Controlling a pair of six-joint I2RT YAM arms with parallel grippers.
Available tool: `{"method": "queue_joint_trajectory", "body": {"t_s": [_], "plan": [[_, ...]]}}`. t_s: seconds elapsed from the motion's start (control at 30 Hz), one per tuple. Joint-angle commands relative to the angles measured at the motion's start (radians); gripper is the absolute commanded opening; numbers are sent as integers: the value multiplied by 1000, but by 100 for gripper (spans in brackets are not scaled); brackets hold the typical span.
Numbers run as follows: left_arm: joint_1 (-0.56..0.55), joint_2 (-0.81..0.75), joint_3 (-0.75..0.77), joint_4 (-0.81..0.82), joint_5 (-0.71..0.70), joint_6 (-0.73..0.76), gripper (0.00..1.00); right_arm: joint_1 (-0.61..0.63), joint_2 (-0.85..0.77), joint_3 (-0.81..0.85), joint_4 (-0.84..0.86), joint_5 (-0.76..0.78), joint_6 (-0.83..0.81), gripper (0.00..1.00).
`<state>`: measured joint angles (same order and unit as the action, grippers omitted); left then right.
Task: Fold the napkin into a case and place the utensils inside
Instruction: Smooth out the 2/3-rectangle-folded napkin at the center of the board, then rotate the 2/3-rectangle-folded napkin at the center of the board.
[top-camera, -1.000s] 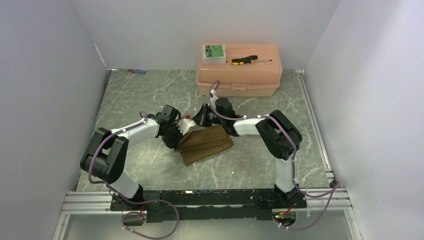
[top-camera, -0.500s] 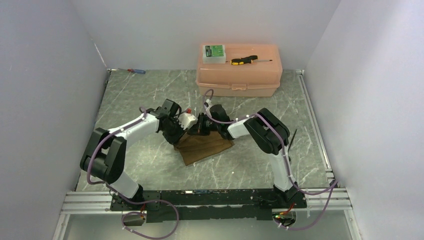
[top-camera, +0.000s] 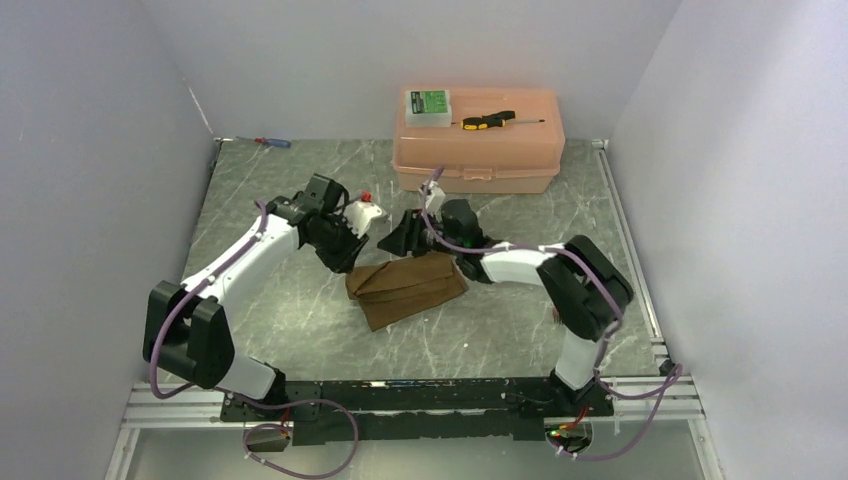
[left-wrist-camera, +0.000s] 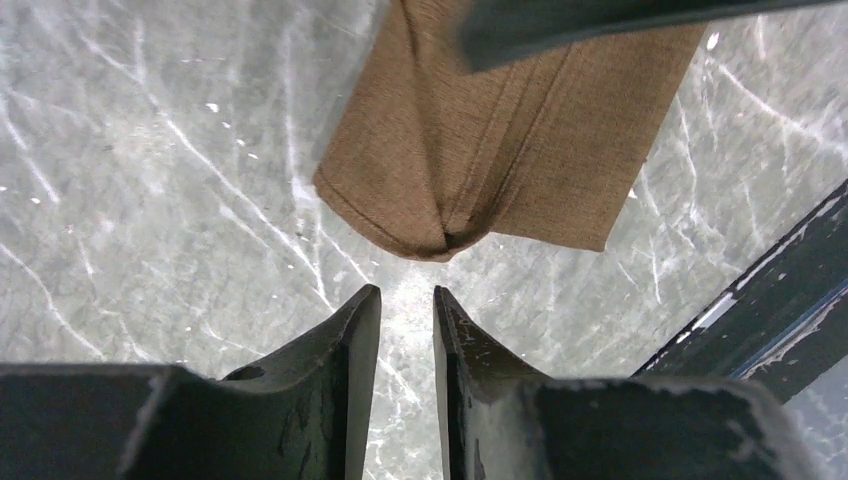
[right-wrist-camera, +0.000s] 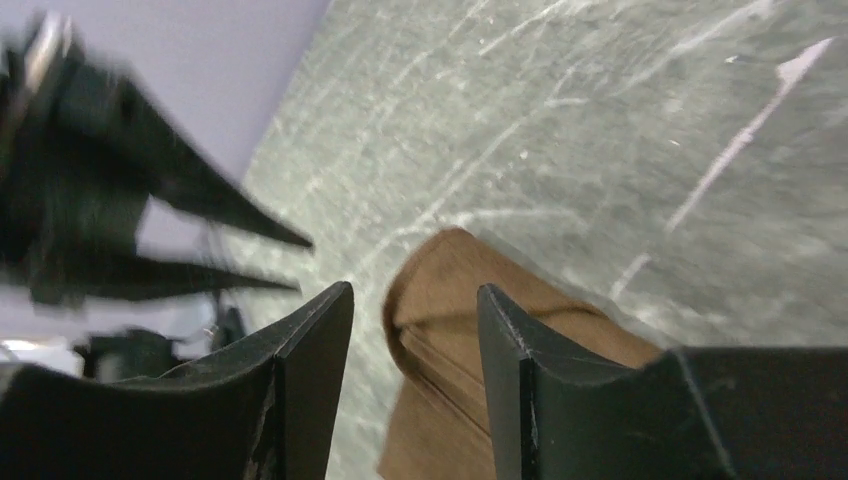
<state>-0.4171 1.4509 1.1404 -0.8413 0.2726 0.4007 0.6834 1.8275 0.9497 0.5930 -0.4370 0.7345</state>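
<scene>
The folded napkin (top-camera: 407, 289) lies on the table (top-camera: 280, 190). The left gripper (left-wrist-camera: 408, 292) and right gripper (right-wrist-camera: 415, 290), down on it a second ago, now hang clear, fingers parted and empty. The green label (top-camera: 428, 103) on the pink box (top-camera: 500, 155) is too small to read.

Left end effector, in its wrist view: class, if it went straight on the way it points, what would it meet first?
Probably the napkin, at its rounded folded corner, dead ahead of the left end effector. Bare table shows between them, and depth is unclear: a downward tilt would meet the table first.
</scene>
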Motion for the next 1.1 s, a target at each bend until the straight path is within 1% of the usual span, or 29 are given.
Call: {"method": "queue_joint_trajectory", "body": {"t_s": [0.0,0.07,0.13,0.2,0.27,0.4,0.5,0.6,0.77,0.9,1.07], "plan": [[69,37,87,-56,119,-56,31,21,-145,-164,43,65,-292,53],[85,77,104,-41,135,-82,30,36,-210,-255,15,72,-429,53],[92,110,105,2,146,-94,30,82,-283,-340,21,86,-587,55],[92,147,116,36,157,-101,29,123,-344,-401,36,99,-714,61],[92,192,145,60,166,-108,29,149,-374,-415,5,96,-814,63],[90,269,173,123,158,-109,27,221,-362,-394,-36,102,-944,63],[90,305,175,148,162,-107,27,305,-322,-370,-35,180,-1028,62],[88,321,146,181,158,-87,27,355,-262,-334,-18,217,-1073,62],[87,349,105,213,139,-68,26,405,-182,-279,8,221,-1130,60],[84,349,82,238,139,-62,25,432,-124,-254,11,264,-1195,58],[83,349,71,247,144,-60,25,447,-99,-246,6,285,-1244,53]]}}
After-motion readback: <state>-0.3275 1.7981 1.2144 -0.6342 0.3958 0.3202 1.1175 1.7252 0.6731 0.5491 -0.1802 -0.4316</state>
